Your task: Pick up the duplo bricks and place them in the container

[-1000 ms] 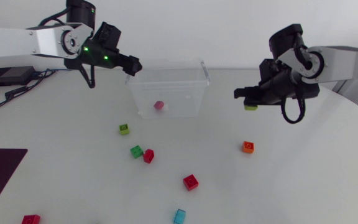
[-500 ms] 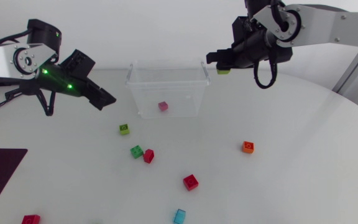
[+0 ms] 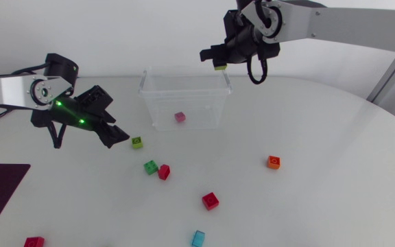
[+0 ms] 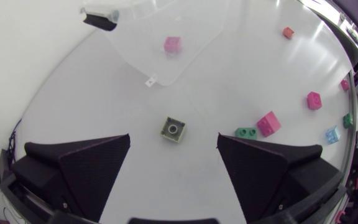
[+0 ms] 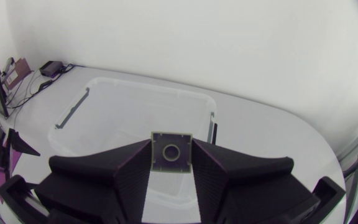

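Moved: right gripper (image 3: pixel 211 57), clamped on lime brick (image 3: pixel 219 66), now at container (image 3: pixel 199 103) rim; left gripper (image 3: pixel 118 136), spread empty, lowered toward yellow-green brick (image 3: pixel 137 142). Binned: one pink brick (image 3: pixel 180 117); nine loose.

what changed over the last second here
The right tool, shut on a yellow-green brick, carried it from the table's right side up and across to the container's far right corner. The left tool left the container's left rim, swung outward, then came down open beside the lime brick. The pink brick inside the container and the orange brick stayed put.
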Tool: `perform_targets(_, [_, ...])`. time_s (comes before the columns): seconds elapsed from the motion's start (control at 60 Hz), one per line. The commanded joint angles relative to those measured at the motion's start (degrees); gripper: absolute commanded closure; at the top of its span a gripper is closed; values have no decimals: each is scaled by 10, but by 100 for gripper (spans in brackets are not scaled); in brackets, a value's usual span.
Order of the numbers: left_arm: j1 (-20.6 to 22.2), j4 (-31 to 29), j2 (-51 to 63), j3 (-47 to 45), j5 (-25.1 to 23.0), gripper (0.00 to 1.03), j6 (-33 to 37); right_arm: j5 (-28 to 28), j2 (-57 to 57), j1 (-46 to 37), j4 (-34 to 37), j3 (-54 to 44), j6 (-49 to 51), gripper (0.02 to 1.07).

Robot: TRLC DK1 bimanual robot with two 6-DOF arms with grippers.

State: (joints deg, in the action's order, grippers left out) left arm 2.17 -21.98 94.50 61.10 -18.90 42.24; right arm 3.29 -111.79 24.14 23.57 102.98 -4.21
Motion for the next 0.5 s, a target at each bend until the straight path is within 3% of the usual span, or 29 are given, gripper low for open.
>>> perform_targets(0.0, [-7,4,39,-11,-4,5,26,5,-36,7,1,29,8,78])
perform_targets(0.05, [-7,5,48,-6,-4,5,28,6,-48,9,5,41,8,70])
perform_targets(0.15, [-5,8,67,0,-4,5,39,12,-64,15,10,52,7,30])
perform_targets(0.183, [-4,10,72,2,-4,5,42,16,-65,16,10,53,8,22])
perform_targets(0.483, [5,62,140,31,-4,5,80,12,13,21,17,-11,32,17])
